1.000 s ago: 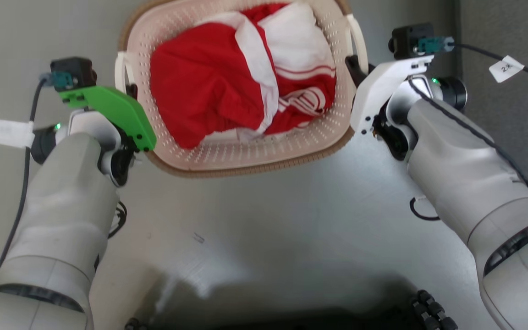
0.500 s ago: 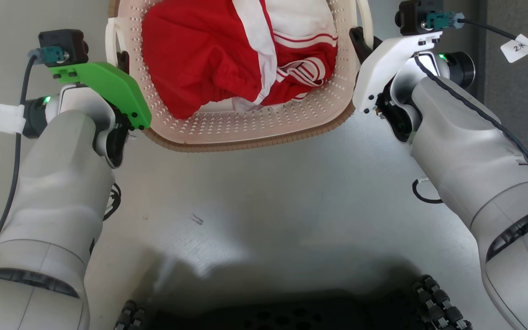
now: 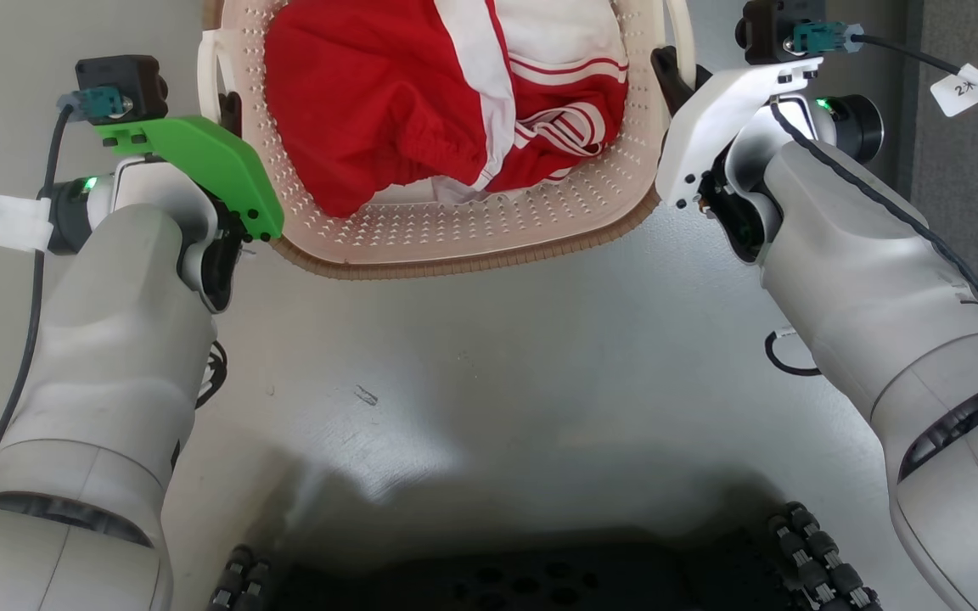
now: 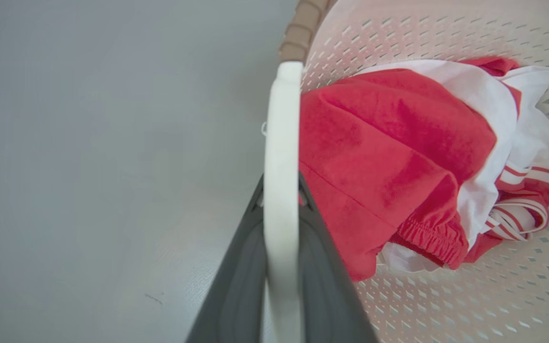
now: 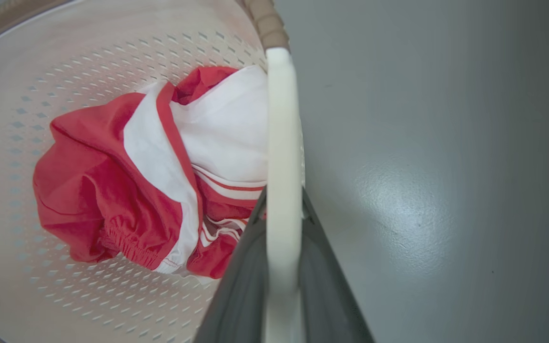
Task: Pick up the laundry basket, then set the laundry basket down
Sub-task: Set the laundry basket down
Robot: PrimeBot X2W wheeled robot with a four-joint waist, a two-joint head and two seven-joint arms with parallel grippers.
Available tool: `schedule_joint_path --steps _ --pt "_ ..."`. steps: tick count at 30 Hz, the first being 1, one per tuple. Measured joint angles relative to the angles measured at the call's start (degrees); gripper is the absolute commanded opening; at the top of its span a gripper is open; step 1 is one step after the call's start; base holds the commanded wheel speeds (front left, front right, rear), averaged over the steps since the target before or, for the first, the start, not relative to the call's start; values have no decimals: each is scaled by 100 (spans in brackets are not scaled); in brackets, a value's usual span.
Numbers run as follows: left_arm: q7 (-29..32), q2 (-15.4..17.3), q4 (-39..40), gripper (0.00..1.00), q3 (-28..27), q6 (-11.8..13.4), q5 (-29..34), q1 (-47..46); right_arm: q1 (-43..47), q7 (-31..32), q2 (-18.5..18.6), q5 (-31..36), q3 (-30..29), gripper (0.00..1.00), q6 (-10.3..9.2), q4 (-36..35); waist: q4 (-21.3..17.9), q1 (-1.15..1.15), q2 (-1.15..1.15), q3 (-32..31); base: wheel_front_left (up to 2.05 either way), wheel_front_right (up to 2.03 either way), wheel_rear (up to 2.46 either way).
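The laundry basket (image 3: 463, 242), cream-white with perforated walls and a brown woven-look rim, rests on the floor between my two arms at the top of the head view, cut off by the frame's upper edge. It holds crumpled red and white clothes (image 3: 421, 102). My left gripper (image 3: 230, 114) is shut on the basket's white left handle (image 4: 281, 143), whose bar runs between the dark fingers (image 4: 236, 281). My right gripper (image 3: 666, 75) is shut on the white right handle (image 5: 282, 138) in the same way. In both wrist views the grey floor lies well beyond the handles.
Smooth grey floor (image 3: 489, 365) spreads below the basket. My dark wheeled base (image 3: 523, 581) fills the bottom edge. A grey textured surface (image 3: 977, 178) runs down the far right. A black cable with a white tag (image 3: 964, 85) trails from the right wrist.
Both arms and the basket have shifted up the head view, and the basket looks larger and is cut off more at the top. The floor mark also slid up a little, so the camera moved.
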State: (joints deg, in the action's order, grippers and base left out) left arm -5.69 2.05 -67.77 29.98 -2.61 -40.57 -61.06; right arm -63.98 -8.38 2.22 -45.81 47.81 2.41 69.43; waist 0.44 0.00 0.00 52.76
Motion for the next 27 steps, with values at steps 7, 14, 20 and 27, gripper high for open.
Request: schedule_joint_path --steps 7,14,20,27 --pt "-45 -32 -73 0 1 -48 0 -20 -12 -7 0 0 13 0 5 44 16 0 0 -18 0 0 0" --pt "-202 -33 -172 78 -11 -32 0 -105 -16 -75 27 -3 12 51 38 68 27 0 0 -32 0 0 0" --pt "-286 25 -226 100 -16 -9 0 -123 -21 -75 138 -21 20 100 124 43 44 0 0 -33 0 0 0" --pt "-345 34 -254 100 -18 -14 -1 -152 -21 -64 140 -67 79 100 221 -67 66 0 0 -44 0 0 0"
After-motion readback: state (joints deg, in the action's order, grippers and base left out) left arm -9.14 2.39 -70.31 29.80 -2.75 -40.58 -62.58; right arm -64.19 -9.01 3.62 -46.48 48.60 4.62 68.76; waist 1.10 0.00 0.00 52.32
